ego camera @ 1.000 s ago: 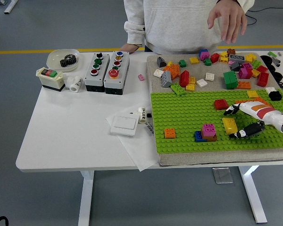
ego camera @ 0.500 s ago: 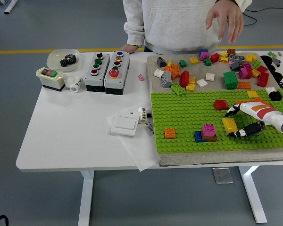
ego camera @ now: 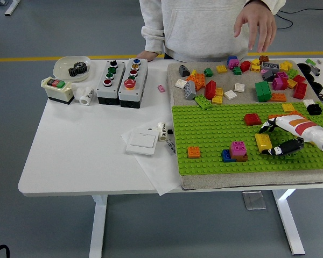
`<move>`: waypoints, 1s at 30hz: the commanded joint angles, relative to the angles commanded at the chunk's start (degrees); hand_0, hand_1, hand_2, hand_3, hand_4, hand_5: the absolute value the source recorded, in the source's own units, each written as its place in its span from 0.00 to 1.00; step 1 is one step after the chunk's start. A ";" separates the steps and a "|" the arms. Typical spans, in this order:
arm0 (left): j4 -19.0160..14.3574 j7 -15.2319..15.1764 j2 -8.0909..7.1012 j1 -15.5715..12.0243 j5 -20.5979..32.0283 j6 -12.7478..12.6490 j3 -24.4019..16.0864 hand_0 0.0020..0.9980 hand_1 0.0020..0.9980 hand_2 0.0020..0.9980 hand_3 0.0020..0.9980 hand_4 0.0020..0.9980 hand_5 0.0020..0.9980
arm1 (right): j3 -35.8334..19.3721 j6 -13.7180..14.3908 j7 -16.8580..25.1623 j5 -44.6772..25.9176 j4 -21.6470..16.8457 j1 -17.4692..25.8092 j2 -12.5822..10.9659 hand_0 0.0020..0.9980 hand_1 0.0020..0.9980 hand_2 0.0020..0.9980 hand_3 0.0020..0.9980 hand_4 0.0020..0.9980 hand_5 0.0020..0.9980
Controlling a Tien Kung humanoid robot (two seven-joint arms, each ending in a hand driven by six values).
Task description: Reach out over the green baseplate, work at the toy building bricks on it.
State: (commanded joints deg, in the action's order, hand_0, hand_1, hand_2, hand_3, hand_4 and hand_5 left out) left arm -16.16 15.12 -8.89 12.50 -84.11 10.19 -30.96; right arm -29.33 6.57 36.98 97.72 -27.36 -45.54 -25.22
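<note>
At the far left of the white table (ego camera: 81, 145) sat a pale dish (ego camera: 71, 66) holding a black gear (ego camera: 77, 69), with a small switch box (ego camera: 57, 89) bearing green and red buttons just near of it and a little white cylinder (ego camera: 86, 95) beside that. Right of these stood two grey push-button boxes (ego camera: 121, 82) side by side. Nearer the front edge lay a white wall switch (ego camera: 141, 143) on a sheet of paper (ego camera: 156, 169). The green baseplate (ego camera: 215, 129) covered the near right part of the table, on a grey mat (ego camera: 175, 75) whose far strip held a loose scatter of coloured bricks (ego camera: 234, 80). On the baseplate sat an orange brick (ego camera: 194, 152) near its left side, then a pink brick (ego camera: 238, 149) stacked over blue and brown ones, a red brick (ego camera: 252, 119) farther back, and a yellow brick (ego camera: 262, 142) toward the right. The right hand (ego camera: 277, 138) came in from the right edge, its fingers (ego camera: 268, 127) spread fairly wide around the yellow brick's right side; whether they touched it could not be told. A person in a grey sweatshirt stood at the far side, one hand (ego camera: 148, 54) resting on the table's far edge and the other hand (ego camera: 255, 24) held raised above the loose bricks.
</note>
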 joint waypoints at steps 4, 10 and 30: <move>0.02 0.01 -0.01 0.00 -0.09 -0.01 -0.10 0.72 0.72 0.71 0.60 0.66 0.60 | -0.28 0.04 0.00 0.04 -0.35 0.16 -0.10 0.69 0.62 0.65 0.56 0.87 0.42; 0.03 0.02 0.01 -0.06 -0.14 -0.02 -0.16 0.72 0.72 0.71 0.60 0.66 0.60 | -0.60 0.02 0.00 0.21 -0.90 0.20 -0.37 0.69 0.61 0.64 0.56 0.87 0.42; 0.05 -0.03 0.14 -0.56 -0.18 -0.08 -0.15 0.72 0.73 0.71 0.60 0.66 0.61 | -0.94 -0.31 0.00 1.83 -2.70 1.08 -1.08 0.70 0.62 0.65 0.58 0.85 0.39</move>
State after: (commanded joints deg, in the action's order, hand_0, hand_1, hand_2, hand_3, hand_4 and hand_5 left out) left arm -16.10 15.09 -8.75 11.94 -84.29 10.11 -31.11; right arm -30.27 6.26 36.98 99.55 -30.06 -44.45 -26.30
